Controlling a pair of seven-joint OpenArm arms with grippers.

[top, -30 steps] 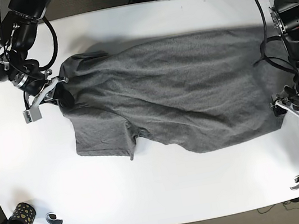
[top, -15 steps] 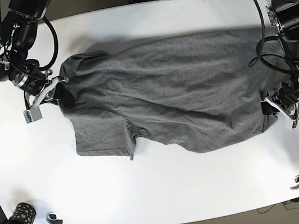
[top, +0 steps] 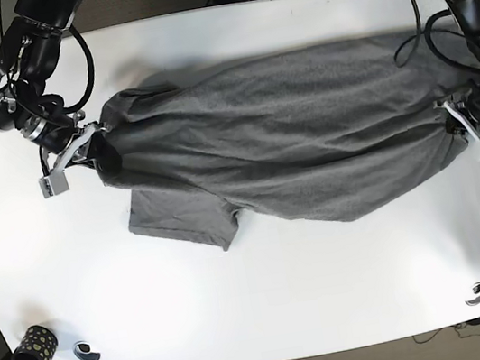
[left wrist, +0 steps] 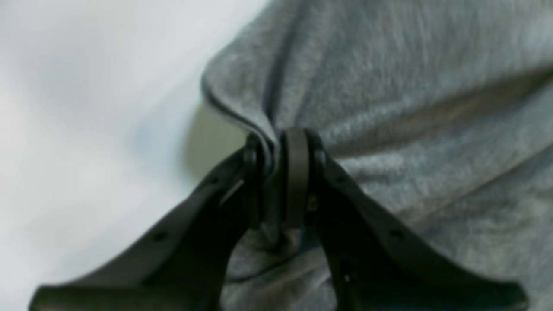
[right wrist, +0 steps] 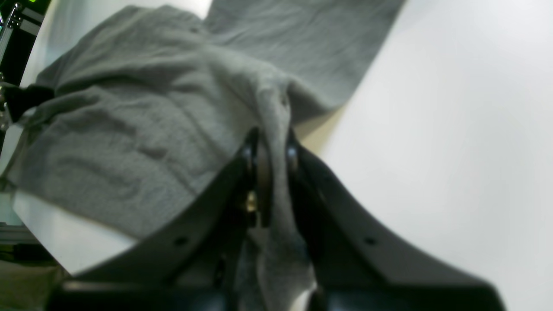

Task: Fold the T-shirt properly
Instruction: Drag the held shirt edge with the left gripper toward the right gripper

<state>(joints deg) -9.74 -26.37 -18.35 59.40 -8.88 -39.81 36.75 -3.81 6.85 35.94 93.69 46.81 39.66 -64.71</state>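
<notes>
Even overhead light fell on the white tabletop (top: 267, 294), which washed out pale toward its near edge.
The grey T-shirt (top: 290, 149) cast only a thin shadow along its far hem. Both wrist views were soft: the left gripper (left wrist: 278, 172) was blurred up close, the right gripper (right wrist: 268, 172) dark and smeared, and the tabletop there glared featureless white.
</notes>
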